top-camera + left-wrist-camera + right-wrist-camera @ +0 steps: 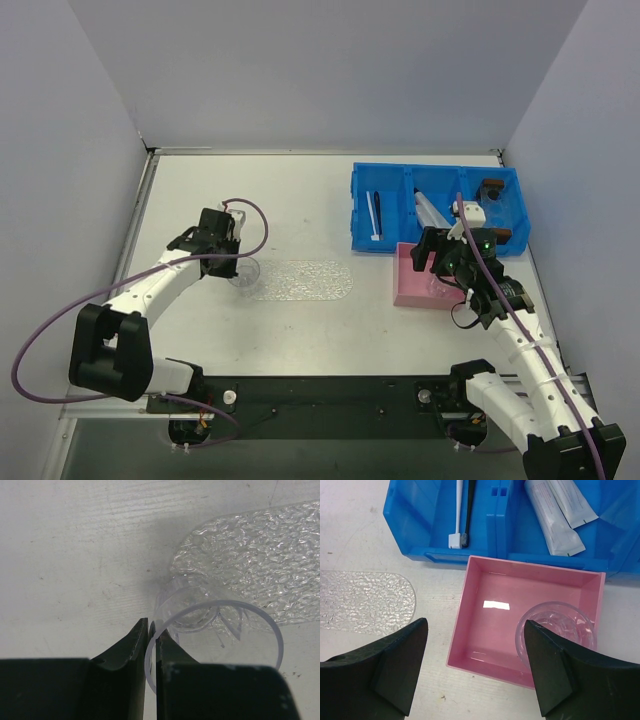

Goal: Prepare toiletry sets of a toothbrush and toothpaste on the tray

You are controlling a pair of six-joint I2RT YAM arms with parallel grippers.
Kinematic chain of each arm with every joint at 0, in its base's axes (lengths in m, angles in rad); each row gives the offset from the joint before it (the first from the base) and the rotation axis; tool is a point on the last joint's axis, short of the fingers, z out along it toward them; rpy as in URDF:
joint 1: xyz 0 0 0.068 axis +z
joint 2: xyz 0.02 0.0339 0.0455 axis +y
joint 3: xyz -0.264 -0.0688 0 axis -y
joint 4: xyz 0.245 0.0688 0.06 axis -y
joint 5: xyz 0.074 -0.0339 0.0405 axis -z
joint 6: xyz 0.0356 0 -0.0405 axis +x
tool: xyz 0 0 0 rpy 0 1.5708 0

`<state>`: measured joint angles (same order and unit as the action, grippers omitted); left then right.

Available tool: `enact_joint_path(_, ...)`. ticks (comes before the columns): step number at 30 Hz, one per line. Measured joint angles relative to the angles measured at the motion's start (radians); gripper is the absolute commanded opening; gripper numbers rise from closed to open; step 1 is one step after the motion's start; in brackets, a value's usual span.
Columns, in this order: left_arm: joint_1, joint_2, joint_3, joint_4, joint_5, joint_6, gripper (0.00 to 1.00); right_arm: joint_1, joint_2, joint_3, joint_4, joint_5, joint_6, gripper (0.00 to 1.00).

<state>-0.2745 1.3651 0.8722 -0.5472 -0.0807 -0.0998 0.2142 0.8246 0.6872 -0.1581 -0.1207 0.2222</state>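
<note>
My left gripper (pixel 151 630) is pinched down on the rim of a clear cup (pixel 215 625), one finger inside the wall and one outside. I judge a rim pinch is the only sensible hold on something this thin and round. The cup sits at the left end of the tray (pixel 260 550), its base right at the rounded edge. From the wrist view I cannot tell whether it overlaps the plastic or only touches it. My guess is that the cup is meant to stand a toothbrush and a tube upright, so parking it by the tray makes sense.

My right gripper (pixel 476 630) hangs with its jaws spread wide and nothing between them, above the pink box (pixel 462 615). A second cup (pixel 555 627) stands in the near right corner of that box, close under the right finger. I read the wide spread as readiness to take it.

Further out, the task's things lie in the blue bin (pixel 410 530) behind the pink box. The white toothbrush (pixel 458 510) and the black toothbrush (pixel 469 505) lie side by side in one compartment, heads towards me. The two toothpaste tubes (pixel 552 522) lie in the next compartment, crimped ends towards me. The tray itself lies flat on the table (pixel 200 190) between the arms, bare of brushes and tubes, so no set is made up yet.
</note>
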Motion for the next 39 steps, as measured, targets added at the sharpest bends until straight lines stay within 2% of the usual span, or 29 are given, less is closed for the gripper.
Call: enact_joint_path(39,0.003,0.022,0.019,0.026,-0.001,-0.001,0.0,-0.006,0.0,-0.007,0.006,-0.026,0.0,0.73)
